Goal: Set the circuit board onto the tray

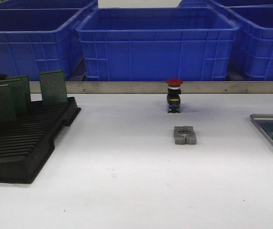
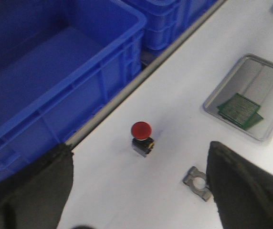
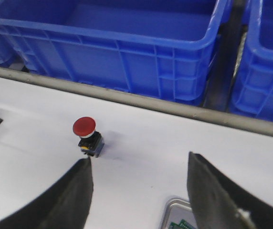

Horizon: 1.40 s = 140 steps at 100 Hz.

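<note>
Both grippers, left (image 2: 139,191) and right (image 3: 139,191), spread wide, holding nothing, above the white counter (image 1: 127,191). Green circuit board (image 2: 239,110) lies flat inside the grey tray (image 2: 270,76) at counter's right edge. More boards (image 1: 53,87) upright in black rack (image 1: 26,138), left. Red button (image 1: 174,95) mid-counter, metal block (image 1: 184,135) near it.

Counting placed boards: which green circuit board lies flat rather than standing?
The green circuit board in the grey metal tray; the others stand upright in the black slotted rack.
</note>
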Available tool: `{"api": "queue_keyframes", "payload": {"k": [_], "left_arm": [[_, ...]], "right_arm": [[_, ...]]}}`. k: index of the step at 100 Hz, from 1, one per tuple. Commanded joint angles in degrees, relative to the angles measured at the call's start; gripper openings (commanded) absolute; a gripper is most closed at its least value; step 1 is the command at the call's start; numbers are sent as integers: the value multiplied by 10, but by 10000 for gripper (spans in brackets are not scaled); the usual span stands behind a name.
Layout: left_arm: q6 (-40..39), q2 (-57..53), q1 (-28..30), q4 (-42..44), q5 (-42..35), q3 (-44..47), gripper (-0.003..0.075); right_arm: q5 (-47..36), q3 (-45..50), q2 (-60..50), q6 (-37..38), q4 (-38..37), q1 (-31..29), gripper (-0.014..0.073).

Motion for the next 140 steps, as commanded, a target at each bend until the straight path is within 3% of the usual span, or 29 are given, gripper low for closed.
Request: {"api": "queue_keyframes", "payload": {"k": [1, 18, 41, 69, 107, 140], "left_arm": [[-11, -76, 16, -28, -89, 44, 536], [-11, -185, 44, -28, -186, 195, 536], [-12, -330, 59, -51, -323, 397, 536], [-12, -487, 59, -69, -380, 573, 536], [-12, -663, 59, -68, -400, 708, 536], [-12, -691, 59, -68, -416, 733, 536]], "right_arm": [[-81, 14, -62, -23, 18, 23, 456], [-137, 68, -141, -25, 19, 57, 456], [-185, 149, -255, -25, 19, 58, 456], [-224, 263, -394, -25, 37, 58, 456], [-229, 345, -531, -25, 64, 58, 456], [-225, 378, -555, -25, 64, 58, 454]]}}
